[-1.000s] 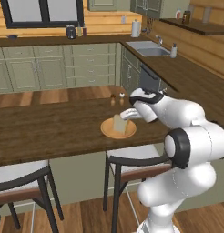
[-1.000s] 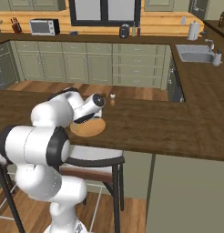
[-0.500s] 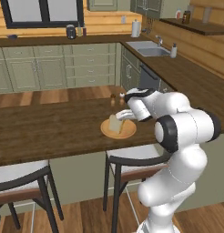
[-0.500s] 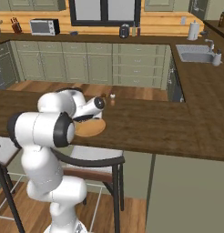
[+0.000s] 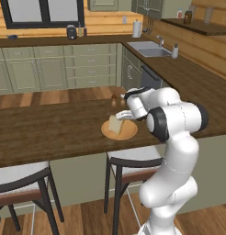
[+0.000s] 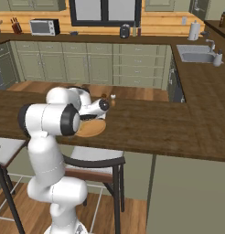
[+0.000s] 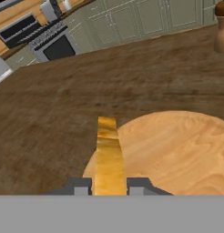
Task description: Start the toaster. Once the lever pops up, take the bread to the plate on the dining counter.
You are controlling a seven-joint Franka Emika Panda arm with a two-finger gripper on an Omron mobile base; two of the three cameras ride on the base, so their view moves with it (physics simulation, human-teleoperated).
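While the gripper (image 7: 109,186) holds the bread (image 7: 108,154) on edge between narrow fingers, low over the plate (image 7: 177,150) on the dining counter (image 5: 50,131); better to lower it gently, then open slowly.

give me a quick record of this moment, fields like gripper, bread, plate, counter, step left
gripper: gripper low over the plate, fingers on either side of the bread, shut on it
bread: bread upright on edge, seen edge-on between the fingertips in the hand view, over the plate's left part there
plate: plate round, orange-tan, flat on the counter
counter: dining counter dark wood, stools below its near edge
nearby: small brown shaker beyond the plate
step left: open the fingers and leave the bread on the plate
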